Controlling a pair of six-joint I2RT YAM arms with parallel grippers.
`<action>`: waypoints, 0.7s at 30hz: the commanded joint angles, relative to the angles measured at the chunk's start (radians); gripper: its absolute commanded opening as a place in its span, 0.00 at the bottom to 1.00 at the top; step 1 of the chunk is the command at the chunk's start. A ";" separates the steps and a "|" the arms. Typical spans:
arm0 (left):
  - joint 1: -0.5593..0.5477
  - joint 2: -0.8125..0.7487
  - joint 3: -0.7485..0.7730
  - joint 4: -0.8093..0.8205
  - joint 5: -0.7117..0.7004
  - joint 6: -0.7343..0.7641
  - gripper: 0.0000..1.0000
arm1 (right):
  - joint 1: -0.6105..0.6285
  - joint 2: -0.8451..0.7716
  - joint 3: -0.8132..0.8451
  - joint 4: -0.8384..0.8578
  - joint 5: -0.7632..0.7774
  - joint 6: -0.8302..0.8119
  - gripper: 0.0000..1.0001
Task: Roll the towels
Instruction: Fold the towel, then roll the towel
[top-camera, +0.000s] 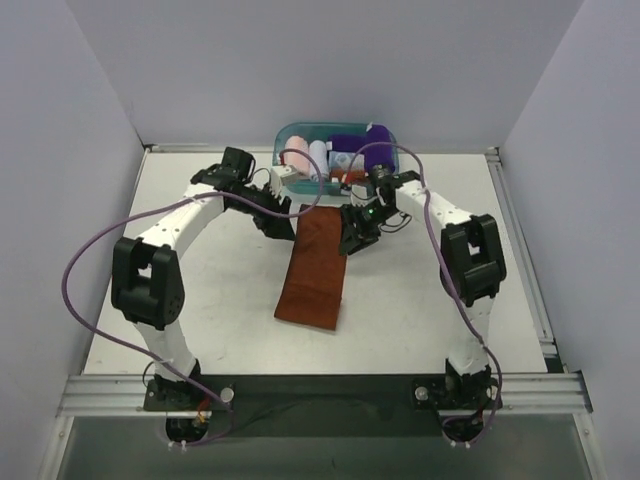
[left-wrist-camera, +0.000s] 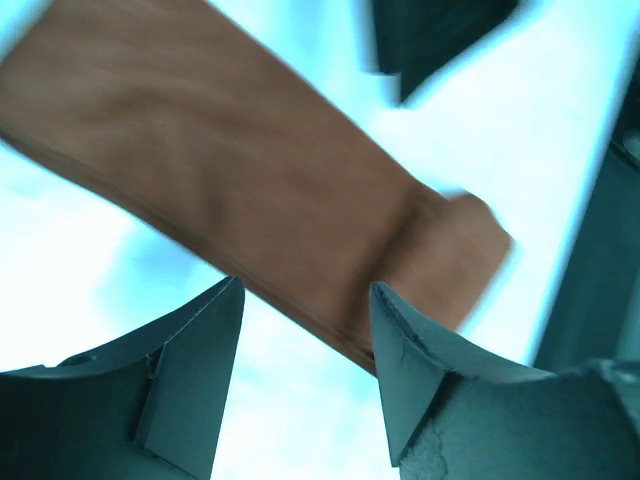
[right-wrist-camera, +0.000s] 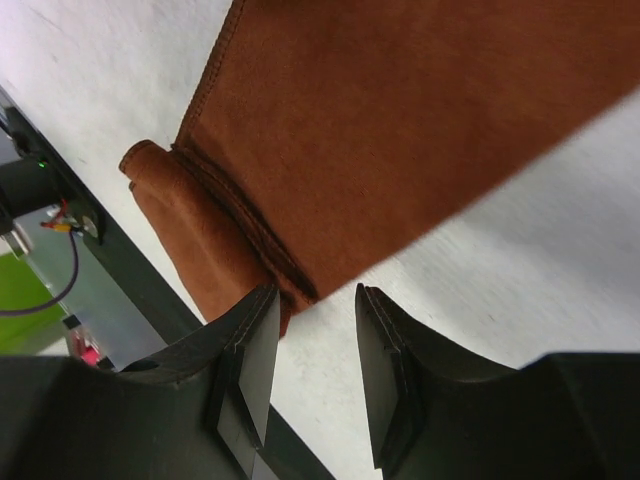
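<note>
no legible text, labels, brands or numbers anywhere in view

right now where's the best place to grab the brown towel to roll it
Probably the rust-brown towel at its near end's turned-over lip, on the side away from the teal bin: it's the only raised edge, and the rest lies flat.

Teal bin (top-camera: 284, 136) of pale, seemingly rolled cloths (top-camera: 300, 160)

Rust-brown towel (top-camera: 312, 270): matt, soft cloth
</note>
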 joint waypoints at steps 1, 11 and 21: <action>-0.035 -0.087 -0.145 -0.085 0.097 0.106 0.65 | 0.077 0.066 0.045 -0.040 0.064 -0.011 0.36; -0.049 -0.280 -0.458 0.088 0.056 0.009 0.68 | 0.176 0.305 0.231 -0.054 0.075 -0.034 0.37; -0.081 -0.268 -0.476 0.136 -0.073 0.014 0.66 | 0.210 0.261 0.228 -0.083 0.093 -0.089 0.38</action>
